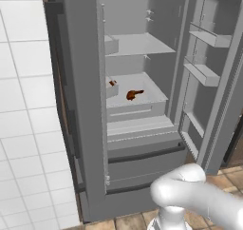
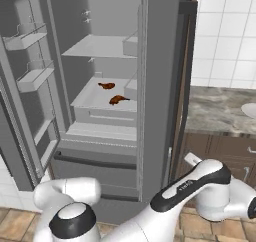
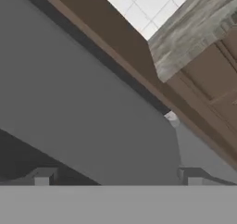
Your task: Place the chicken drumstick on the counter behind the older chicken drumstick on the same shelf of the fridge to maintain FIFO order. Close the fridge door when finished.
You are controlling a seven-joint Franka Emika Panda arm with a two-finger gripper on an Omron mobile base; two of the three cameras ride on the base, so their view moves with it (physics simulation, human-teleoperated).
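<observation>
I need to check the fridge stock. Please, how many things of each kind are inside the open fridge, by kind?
Chicken drumsticks: 2 (front one, rear one)
Main shelves: 2 (lower, upper)
Total: 4

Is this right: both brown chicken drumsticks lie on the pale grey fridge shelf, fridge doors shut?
Not quite. Both brown chicken drumsticks, the rear one and the front one, do lie on the pale grey fridge shelf, but the dark grey fridge doors stand open, as the right base view shows.

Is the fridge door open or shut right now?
Open. The fridge door is swung wide, showing the shelf with two drumsticks inside.
</observation>
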